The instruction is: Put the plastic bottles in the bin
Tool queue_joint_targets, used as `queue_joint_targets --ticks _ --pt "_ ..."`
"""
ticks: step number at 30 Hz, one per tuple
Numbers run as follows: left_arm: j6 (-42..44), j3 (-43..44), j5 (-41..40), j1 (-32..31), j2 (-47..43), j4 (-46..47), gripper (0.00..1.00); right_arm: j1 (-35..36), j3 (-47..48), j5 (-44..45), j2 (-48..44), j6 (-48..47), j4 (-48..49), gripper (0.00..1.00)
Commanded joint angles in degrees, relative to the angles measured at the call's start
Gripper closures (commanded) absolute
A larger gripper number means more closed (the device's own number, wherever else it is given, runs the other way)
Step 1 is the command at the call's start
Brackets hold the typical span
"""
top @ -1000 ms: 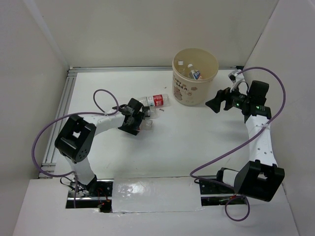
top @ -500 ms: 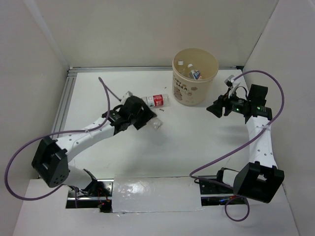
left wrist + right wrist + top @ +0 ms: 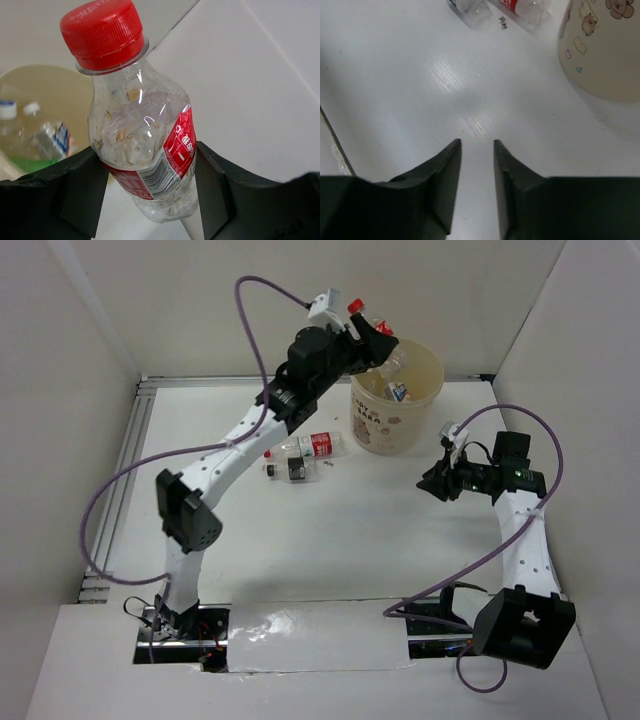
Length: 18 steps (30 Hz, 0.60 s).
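Observation:
My left gripper [image 3: 378, 340] is raised at the bin's [image 3: 385, 430] far-left rim and is shut on a clear plastic bottle [image 3: 142, 135] with a red cap [image 3: 354, 306] and a red label. In the left wrist view the bin [image 3: 35, 77] lies below and to the left, with a blue-labelled bottle [image 3: 52, 140] inside. Two more bottles, one red-labelled [image 3: 316, 445] and one clear [image 3: 288, 470], lie on the table left of the bin. My right gripper [image 3: 428, 483] hovers low to the right of the bin, its jaws a narrow gap apart and empty [image 3: 477, 145].
White walls close in the table on three sides. A metal rail [image 3: 125, 470] runs along the left edge. Purple cables loop off both arms. In the right wrist view the bin's wall [image 3: 605, 50] is at the upper right and the lying bottles [image 3: 525, 6] are at the top.
My left arm has lifted a bottle off the table and swung it up over the bin's rim. The right gripper has narrowed from wide open and drawn back a little.

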Motion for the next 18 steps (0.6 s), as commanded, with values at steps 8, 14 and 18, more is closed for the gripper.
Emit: queue_joint_targets --ticks 8,14,18 --pt "6.9 14.7 -7.6 0.0 17.4 -0.6 0.20 4.1 0.3 0.9 -2.3 -2.8 0.0 0.24" --pt "6.9 14.7 -4.2 0.5 18.1 0.8 0.01 8.6 -0.4 3.6 -2.3 -0.8 3.0 0.16" --pt "7.4 12.7 -4.2 0.5 14.8 1.4 0.01 12.5 -1.0 6.0 -1.8 2.2 6.9 0.07"
